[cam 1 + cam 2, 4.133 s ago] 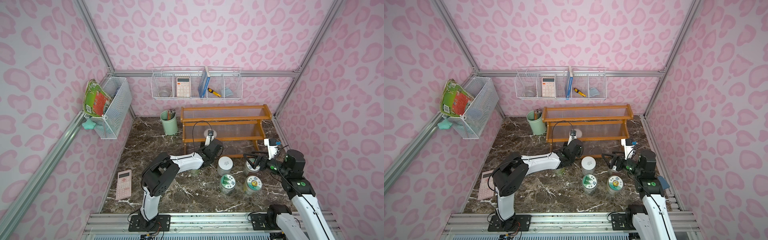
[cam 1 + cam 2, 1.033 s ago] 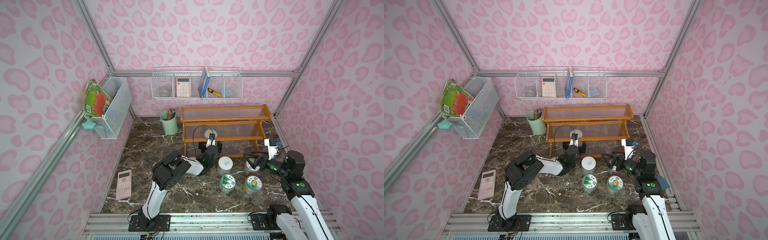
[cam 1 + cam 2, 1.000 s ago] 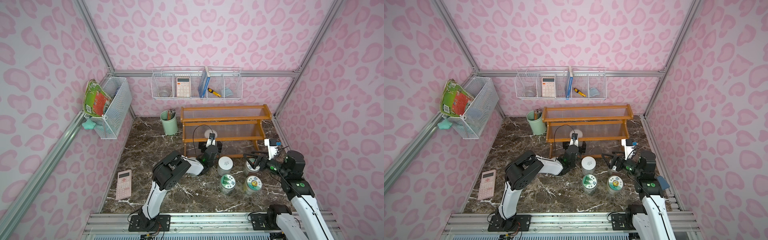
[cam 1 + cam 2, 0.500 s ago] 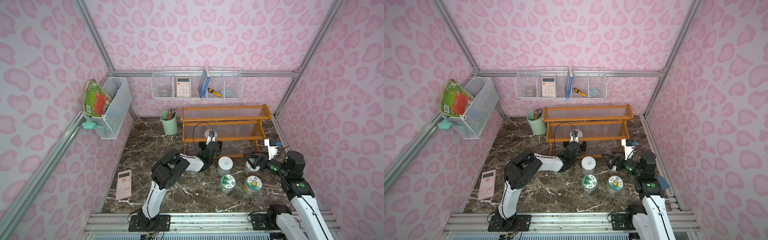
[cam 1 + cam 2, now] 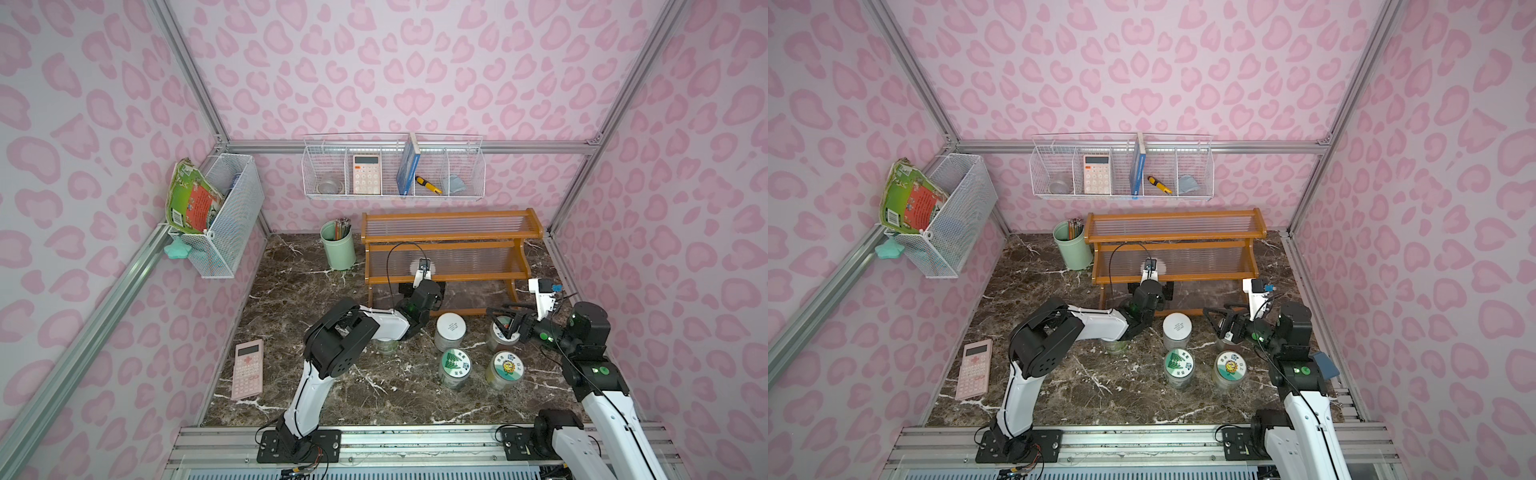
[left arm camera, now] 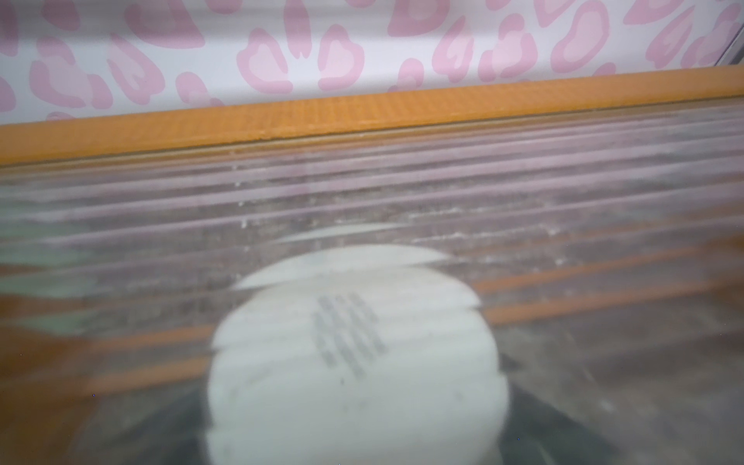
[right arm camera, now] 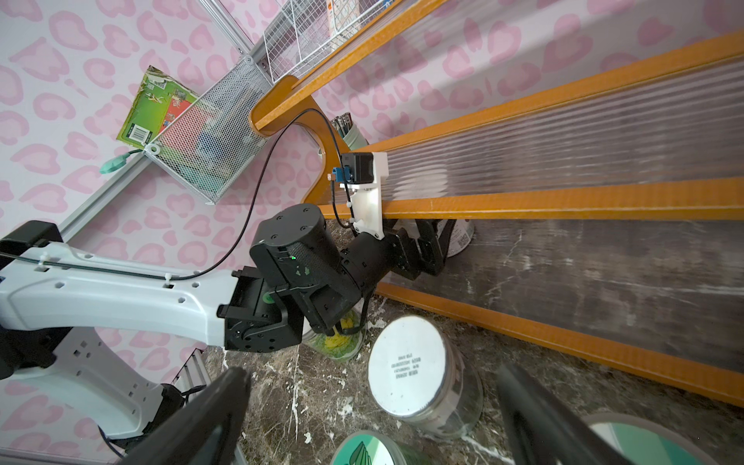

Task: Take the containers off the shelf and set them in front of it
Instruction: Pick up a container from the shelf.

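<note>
Orange-brown shelf (image 5: pixel 449 243) holds one white-lidded jar (image 7: pixel 463 239) on its lowest tier; your left gripper (image 7: pixel 439 245) straddles it, whether clamped you cannot tell. Your right gripper (image 7: pixel 372 374) gapes empty among front jars (image 5: pixel 456 363).

The shelf (image 5: pixel 451 216) stood along the worktop's (image 5: pixel 299 299) far edge, toward the far right corner, with the pencil cup (image 5: pixel 337 251) just beside its left end. The shelved jar (image 7: pixel 460 238) stood on the lowest tier, under the middle tier, left of centre. Before the shelf stood the leftmost jar (image 5: pixel 384 345), the middle jar (image 5: pixel 450 328) and the right jar (image 5: pixel 497 343). The near-left jar (image 5: pixel 455 365) and near-right jar (image 5: pixel 505 369) stood side by side closer to the near edge. The calculator (image 5: pixel 248 368) lay near the left edge.
</note>
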{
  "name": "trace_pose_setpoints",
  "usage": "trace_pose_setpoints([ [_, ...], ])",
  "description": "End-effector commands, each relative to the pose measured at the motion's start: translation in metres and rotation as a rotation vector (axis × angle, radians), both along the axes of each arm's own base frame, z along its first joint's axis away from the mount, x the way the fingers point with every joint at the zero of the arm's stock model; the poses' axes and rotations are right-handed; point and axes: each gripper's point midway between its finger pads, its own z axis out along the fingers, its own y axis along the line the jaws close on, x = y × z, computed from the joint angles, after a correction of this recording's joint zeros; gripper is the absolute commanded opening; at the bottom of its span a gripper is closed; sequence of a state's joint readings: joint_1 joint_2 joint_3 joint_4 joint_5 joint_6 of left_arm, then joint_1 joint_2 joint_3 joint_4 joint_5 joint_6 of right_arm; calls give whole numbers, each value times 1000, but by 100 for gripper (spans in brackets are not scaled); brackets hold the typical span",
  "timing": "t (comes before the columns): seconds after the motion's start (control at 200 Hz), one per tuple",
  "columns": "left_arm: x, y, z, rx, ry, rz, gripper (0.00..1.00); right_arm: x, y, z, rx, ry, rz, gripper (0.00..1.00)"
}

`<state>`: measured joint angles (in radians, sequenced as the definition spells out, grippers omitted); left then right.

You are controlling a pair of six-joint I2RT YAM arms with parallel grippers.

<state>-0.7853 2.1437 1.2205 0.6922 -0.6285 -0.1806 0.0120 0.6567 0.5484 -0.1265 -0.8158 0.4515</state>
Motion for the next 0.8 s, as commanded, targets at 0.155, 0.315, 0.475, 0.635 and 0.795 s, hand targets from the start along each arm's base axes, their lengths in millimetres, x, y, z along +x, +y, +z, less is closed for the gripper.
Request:
trace_pose_setpoints([
  [0.155,0,0,-16,15,51,-24,89,0,1,2,-2,-17,6,99],
  [0.315,-1,-1,-16,16,51,-31,83,0,1,3,-3,-21,6,99],
  [0.475,-3,-1,-18,21,55,-44,80,0,0,2,-3,-20,6,99],
  [0.635,-9,-2,-18,34,49,-58,77,0,1,3,-2,-20,6,99],
  [0.795,-17,-4,-16,59,36,-66,76,0,1,4,-1,-22,6,99],
])
